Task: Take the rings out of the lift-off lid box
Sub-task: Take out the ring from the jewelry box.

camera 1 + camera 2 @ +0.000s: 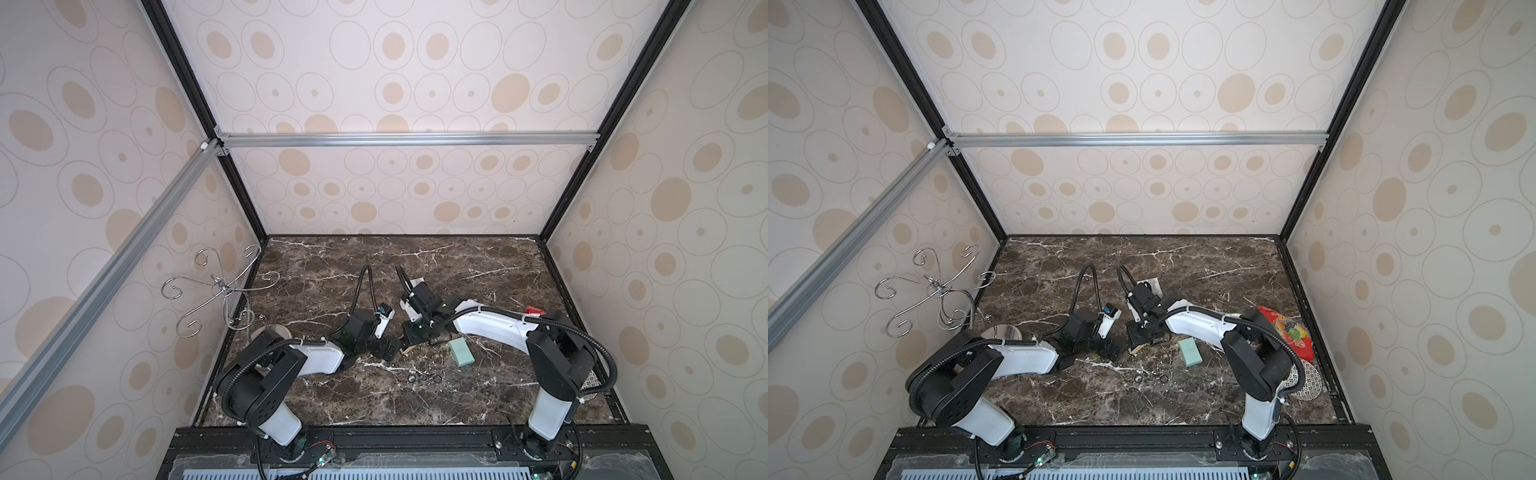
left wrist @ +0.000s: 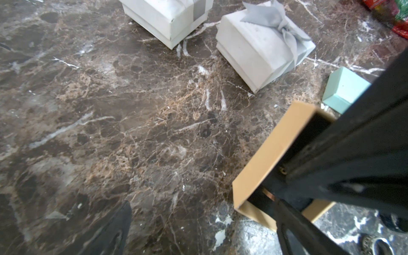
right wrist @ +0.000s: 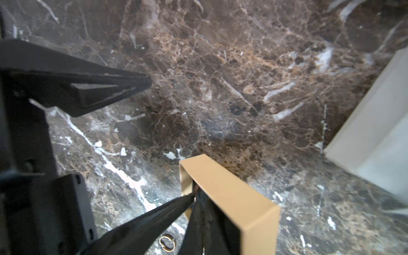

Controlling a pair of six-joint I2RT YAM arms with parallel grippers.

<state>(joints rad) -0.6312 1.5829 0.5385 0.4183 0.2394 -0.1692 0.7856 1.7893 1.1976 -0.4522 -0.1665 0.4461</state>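
Note:
The lift-off lid box (image 3: 231,198) is a small tan open box with a black inside, also seen from the left wrist (image 2: 265,159) and in a top view (image 1: 408,351). My right gripper (image 3: 197,194) is shut with its tips down inside the box, pinching a thin copper-coloured ring (image 2: 269,194). My left gripper (image 2: 202,206) stands wide open beside the box; one finger (image 3: 154,216) reaches the box's opening, the other (image 3: 99,88) hangs over bare marble. Three dark rings (image 1: 424,379) lie in a row on the table in front. A gold ring (image 3: 167,243) lies by the box.
Two white gift boxes with grey ribbon (image 2: 167,15) (image 2: 262,44) stand behind the tan box. A teal box piece (image 1: 461,352) lies to its right. A curly wire stand (image 1: 220,286) and steel bowl (image 1: 1005,332) are at left, a red packet (image 1: 1287,332) at right.

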